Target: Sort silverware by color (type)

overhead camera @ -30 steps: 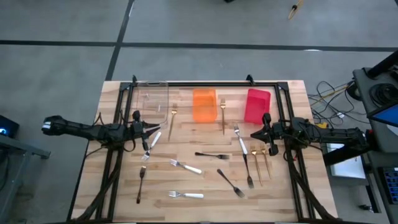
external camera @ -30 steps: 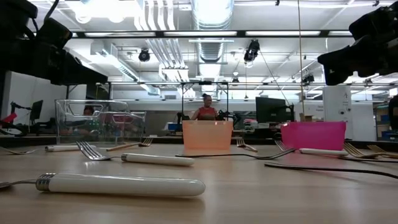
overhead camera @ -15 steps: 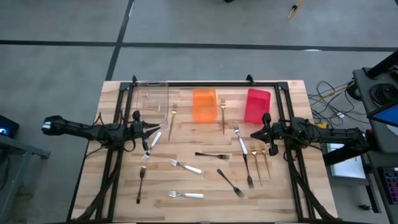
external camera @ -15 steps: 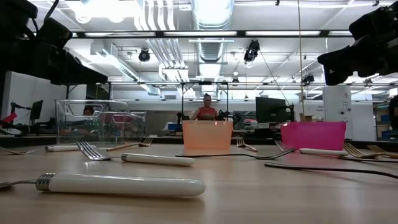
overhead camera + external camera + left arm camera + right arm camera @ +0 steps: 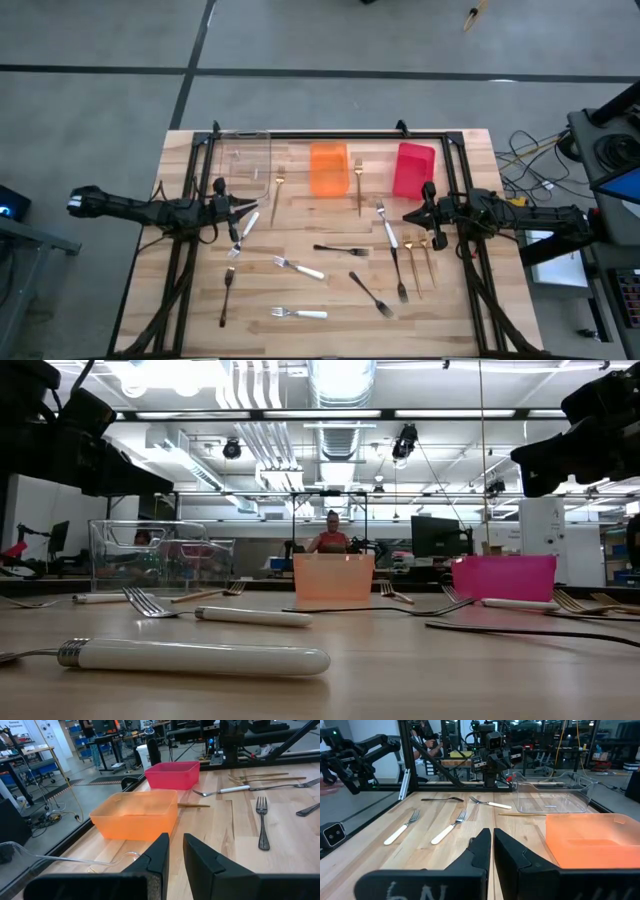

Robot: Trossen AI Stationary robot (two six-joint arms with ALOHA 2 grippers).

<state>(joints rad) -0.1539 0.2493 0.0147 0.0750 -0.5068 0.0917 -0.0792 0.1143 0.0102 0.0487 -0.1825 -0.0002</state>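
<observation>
High view: wooden bench (image 5: 190,300) carrying a clear bin (image 5: 247,160), an orange bin (image 5: 328,168) and a red bin (image 5: 413,169) along the far edge. Forks lie loose across the middle and near side: white-handled forks (image 5: 300,313), dark forks (image 5: 371,293), gold forks (image 5: 357,185); none binned. Left hand (image 5: 240,213) at the left side, fingers a narrow gap apart, empty. Right hand (image 5: 410,217) at the right side, fingers closed together, empty.
</observation>
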